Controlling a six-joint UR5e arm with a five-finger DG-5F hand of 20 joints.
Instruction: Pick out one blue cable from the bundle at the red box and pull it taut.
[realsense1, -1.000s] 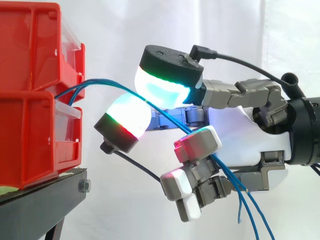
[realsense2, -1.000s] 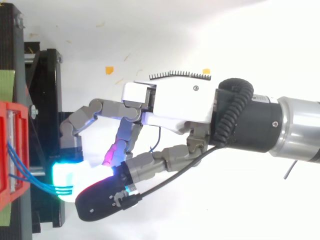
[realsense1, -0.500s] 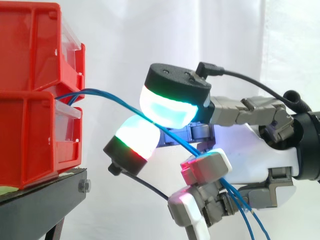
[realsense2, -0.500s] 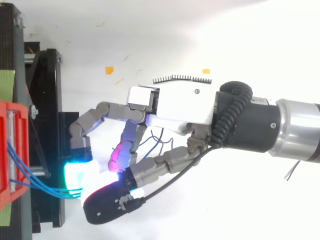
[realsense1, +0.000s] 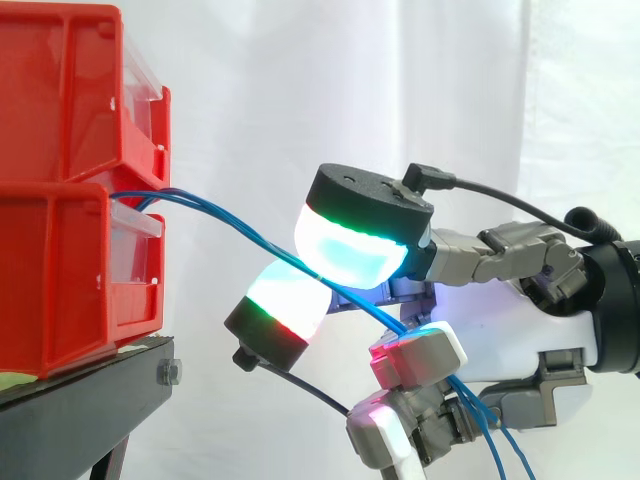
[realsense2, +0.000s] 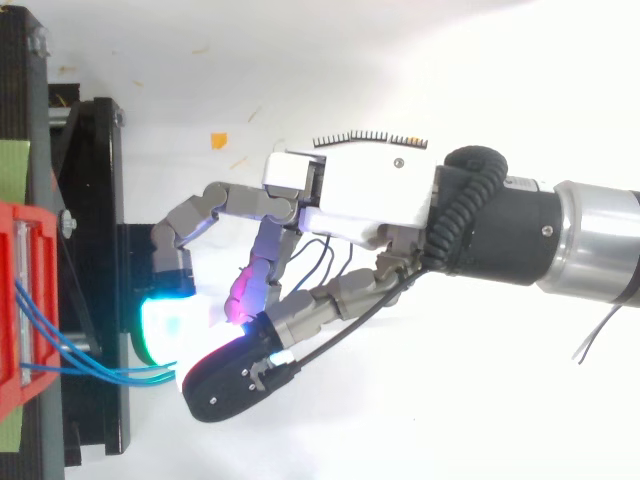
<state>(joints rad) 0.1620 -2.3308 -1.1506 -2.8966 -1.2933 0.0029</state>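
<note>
Two stacked red bins (realsense1: 70, 200) stand at the left on a black stand (realsense1: 80, 400). Thin blue cables (realsense1: 215, 212) leave the gap between the bins and slope down to the right. They pass between two glowing pads (realsense1: 345, 245) of my hand (realsense1: 520, 340), which pinch them. Past the pinch the cables run under the curled lower fingers and hang down by the palm. From above, the hand (realsense2: 360, 195) reaches in from the right and the cables (realsense2: 90, 372) stretch from the red bin (realsense2: 15, 300) to the cyan pad.
The black stand's frame (realsense2: 95, 250) lies just left of the fingertips. A white curtain (realsense1: 400, 90) hangs behind. An orange scrap (realsense2: 218, 140) lies on the white floor above the hand.
The hand has drawn right and slightly down, away from the bins, with the cables still pinched. The stretch of cable between bin and pads is longer and straighter.
</note>
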